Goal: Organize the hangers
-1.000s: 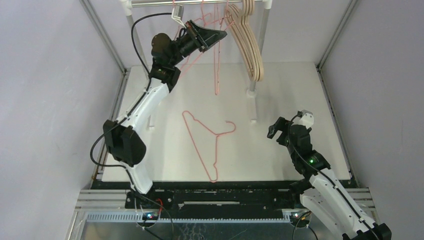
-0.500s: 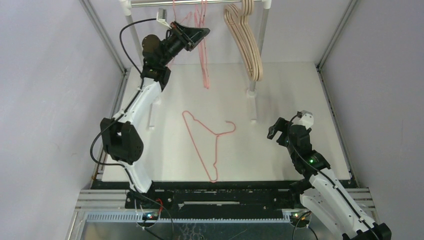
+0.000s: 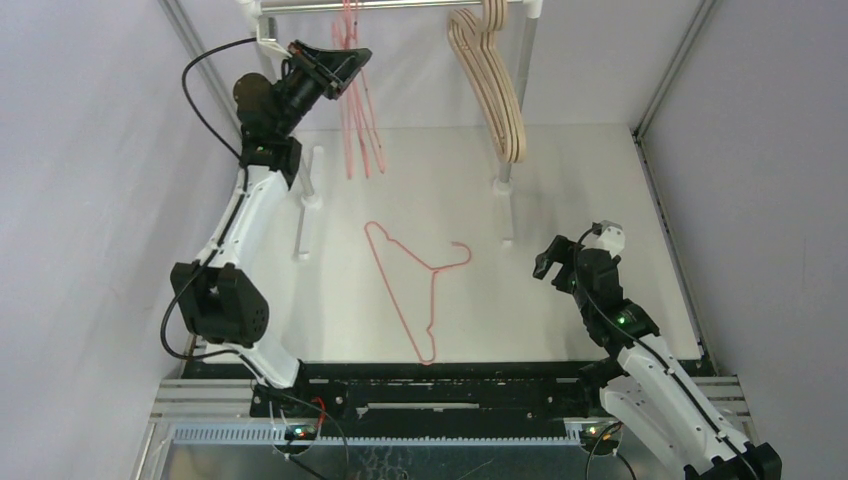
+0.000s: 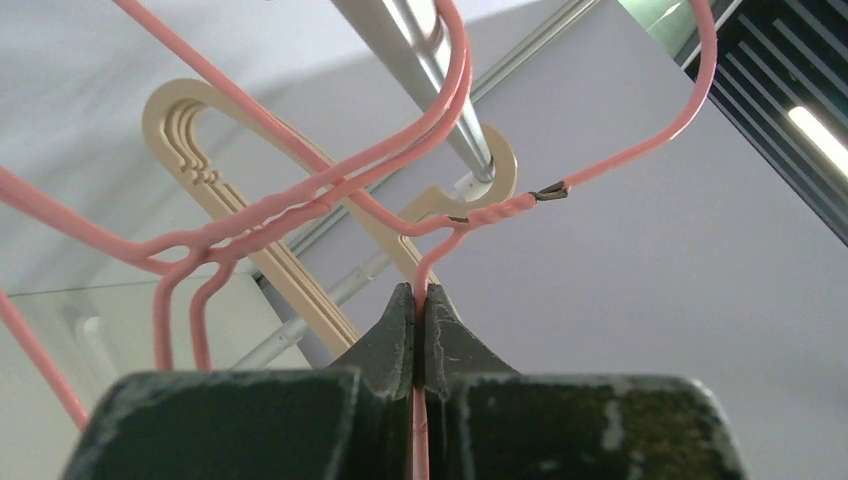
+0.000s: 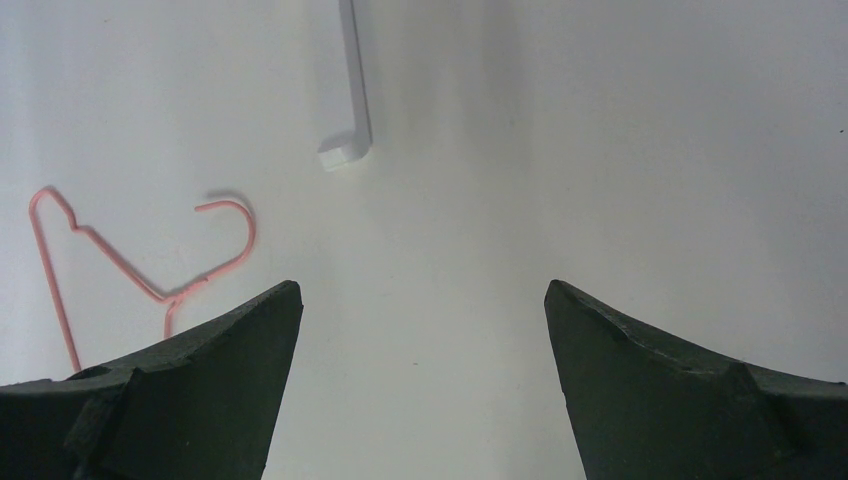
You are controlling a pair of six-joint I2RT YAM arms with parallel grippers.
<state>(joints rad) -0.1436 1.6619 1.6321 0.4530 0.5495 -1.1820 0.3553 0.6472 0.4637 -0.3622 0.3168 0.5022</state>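
Observation:
My left gripper [image 3: 347, 60] is raised just under the silver rail [image 3: 400, 5] and is shut on the wire of a pink hanger [image 4: 470, 215], just below its twisted neck. In the left wrist view [image 4: 419, 292] that hanger's hook curves up to the right of the rail [image 4: 425, 50]. Two other pink hangers [image 3: 357, 120] hang on the rail beside it. Several beige hangers [image 3: 497, 90] hang together at the rail's right end. One pink hanger [image 3: 415, 280] lies flat on the table. My right gripper [image 3: 553, 262] is open and empty, low over the table, right of that hanger [image 5: 150, 285].
The rack's white posts and feet stand on the table at left [image 3: 305, 205] and right [image 3: 507, 200]; one foot shows in the right wrist view [image 5: 347, 140]. Metal frame bars [image 3: 665, 90] and purple walls close in the sides.
My left arm has swung left along the rail with the pink hanger in its grip. The hanging pink hangers have shifted left with it. The right arm has not moved.

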